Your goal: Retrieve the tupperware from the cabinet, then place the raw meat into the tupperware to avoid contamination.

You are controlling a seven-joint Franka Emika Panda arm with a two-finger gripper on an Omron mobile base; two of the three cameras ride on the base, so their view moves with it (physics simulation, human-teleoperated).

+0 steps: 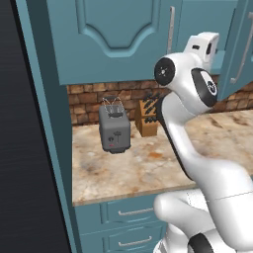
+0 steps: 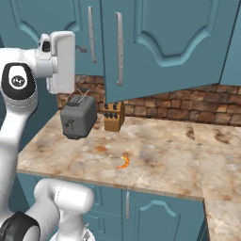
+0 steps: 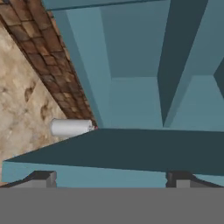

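Observation:
The teal wall cabinet [image 2: 160,42] has one door swung open, its silver bar handle [image 2: 119,49] facing me. My white hand [image 2: 61,61] [image 1: 203,47] is raised at the level of the cabinet's underside. In the hand view my gripper [image 3: 111,178] is open, its two dark fingertips [image 3: 43,177] far apart with nothing between them, and it looks along the cabinet's teal bottom edge [image 3: 131,148] into the interior [image 3: 135,100]. The raw meat [image 2: 124,162], a small orange curved piece, lies on the counter near its front edge. The tupperware is out of view.
A grey toaster [image 1: 114,129] [image 2: 78,118] and a wooden knife block [image 1: 148,117] [image 2: 114,117] stand against the brick backsplash. A white cylinder [image 3: 72,127] stands by the wall. Teal drawers [image 1: 133,211] sit below the marble counter [image 2: 160,155].

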